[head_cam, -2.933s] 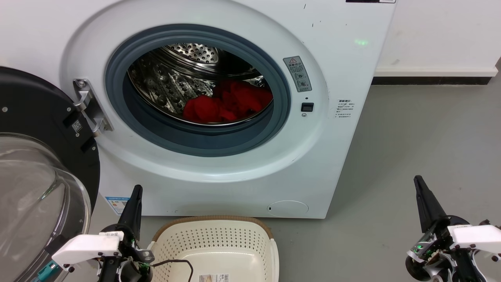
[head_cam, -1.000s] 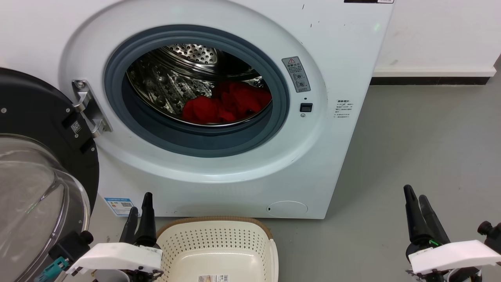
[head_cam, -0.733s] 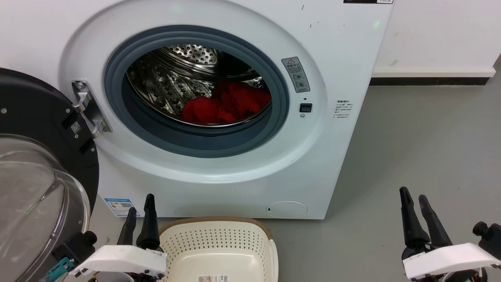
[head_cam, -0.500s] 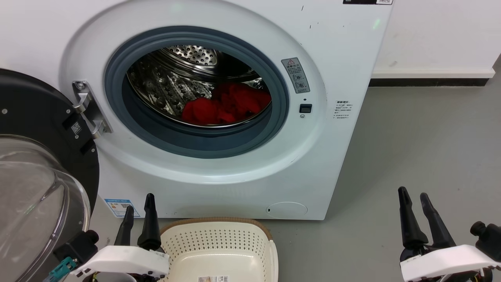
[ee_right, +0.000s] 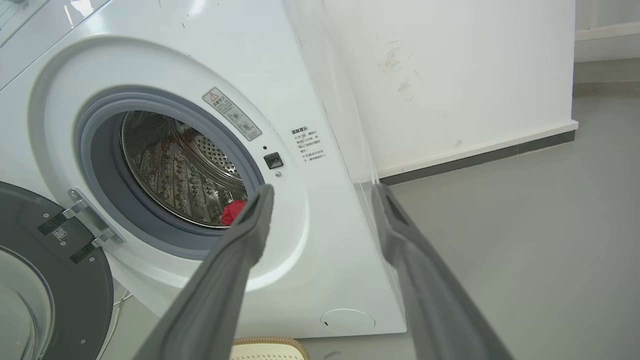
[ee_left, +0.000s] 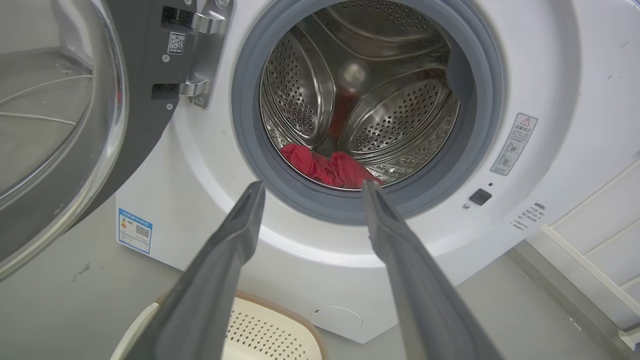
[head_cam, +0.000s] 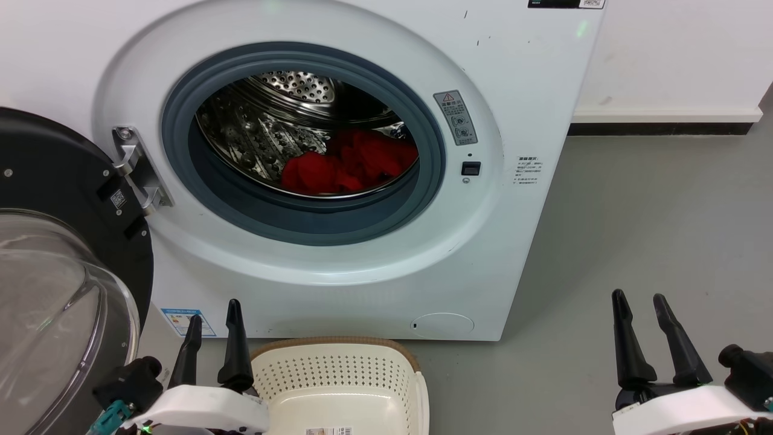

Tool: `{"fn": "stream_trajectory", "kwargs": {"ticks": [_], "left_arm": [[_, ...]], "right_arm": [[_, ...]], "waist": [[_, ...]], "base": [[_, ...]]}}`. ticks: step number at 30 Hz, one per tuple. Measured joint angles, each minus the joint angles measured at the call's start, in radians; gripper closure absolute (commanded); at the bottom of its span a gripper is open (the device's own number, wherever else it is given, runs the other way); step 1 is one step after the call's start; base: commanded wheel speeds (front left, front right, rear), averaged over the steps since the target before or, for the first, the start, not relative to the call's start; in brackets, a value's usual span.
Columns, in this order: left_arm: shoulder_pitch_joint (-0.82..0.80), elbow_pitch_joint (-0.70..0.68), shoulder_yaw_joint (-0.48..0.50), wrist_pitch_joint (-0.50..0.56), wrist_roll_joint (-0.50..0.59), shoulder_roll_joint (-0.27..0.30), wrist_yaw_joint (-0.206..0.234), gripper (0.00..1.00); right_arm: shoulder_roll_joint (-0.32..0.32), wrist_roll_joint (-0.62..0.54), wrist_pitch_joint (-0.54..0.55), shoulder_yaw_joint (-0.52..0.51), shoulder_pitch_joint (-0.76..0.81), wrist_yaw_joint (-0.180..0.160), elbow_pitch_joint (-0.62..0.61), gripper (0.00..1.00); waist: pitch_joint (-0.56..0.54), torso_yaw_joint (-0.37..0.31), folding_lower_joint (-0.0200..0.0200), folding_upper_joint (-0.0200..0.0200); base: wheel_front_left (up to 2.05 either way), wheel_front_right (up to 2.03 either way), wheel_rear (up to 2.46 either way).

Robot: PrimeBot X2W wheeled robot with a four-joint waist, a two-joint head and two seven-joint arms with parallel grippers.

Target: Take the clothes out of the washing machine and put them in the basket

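Plainly, we count one large white front-loading washing machine (head_cam: 531,72), and its one black-framed glass door (head_cam: 60,181) stands swung wide open on our left, hung on a single silver hinge (head_cam: 136,166). One bundle of bright red soft clothes (head_cam: 347,163) lies at the bottom of the perforated steel drum (head_cam: 259,133), toward its right side; we cannot tell how many garments make it up. One cream-white perforated plastic basket (head_cam: 338,368) with a brown rim sits on the grey floor (head_cam: 652,229) just in front of the machine, below the porthole.

We have two grippers, each with two long dark fingers. Our left gripper (head_cam: 213,311) hangs just beside the basket's left edge, fingers spread apart and gripping nothing. Our right gripper (head_cam: 638,296) hovers well off to the right above the floor, fingers likewise parted and unladen.

From the left wrist we look straight into the drum and see its curved ribs, with the red bundle low in the porthole between the fingertips, and a small blue label (ee_left: 134,231) at the machine's lower left corner. From the right wrist the machine appears slanted, with its side panel, a scuffed white wall (ee_right: 475,75) and a dark skirting strip; a small patch of red peeps beside the nearer finger.
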Motion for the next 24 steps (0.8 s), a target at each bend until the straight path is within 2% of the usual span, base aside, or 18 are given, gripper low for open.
{"fn": "stream_trajectory", "kwargs": {"ticks": [24], "left_arm": [[0.04, -0.036, -0.014, -0.061, 0.241, 0.001, 0.009, 0.0]], "right_arm": [[0.0, -0.265, -0.061, 0.009, 0.04, 0.0, -0.052, 0.0]], "waist": [[-0.004, -0.007, 0.0, 0.0]], "base": [[0.0, 0.0, 0.0]]}}
